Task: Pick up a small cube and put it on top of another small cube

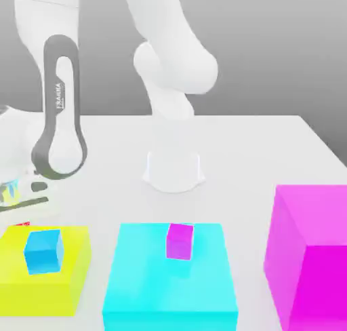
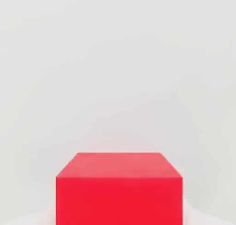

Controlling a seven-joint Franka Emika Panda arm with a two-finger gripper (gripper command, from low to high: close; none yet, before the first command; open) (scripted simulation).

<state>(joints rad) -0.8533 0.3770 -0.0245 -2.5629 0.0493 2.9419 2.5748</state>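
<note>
- Since the hand view has the small red cube close in front of the camera and square to it, we judge that our claw is pressed in on that cube, pinching it by two opposite sides.
- In the exterior view the claw sits low at the far left edge, right down at the desk, with a sliver of the red cube showing just beneath it, beside the back edge of the yellow block.
- We read the cube as resting on the desk, not yet lifted: pale surface runs away behind it in the hand view, and the low reach of the arm suits a grasp made at desk level.
- Just in front of the claw, the small blue cube stands on the yellow block; it is not ours to move.
- Further toward the exterior view's right, the small magenta cube stands on the cyan block, near its middle, well apart from the claw.
- That raised perch means, in our judgement, that the red cube must be carried up and across, clear of the blue cube, before it comes down.
- At the exterior view's right edge stands the huge magenta block, which plays no part here.
</note>
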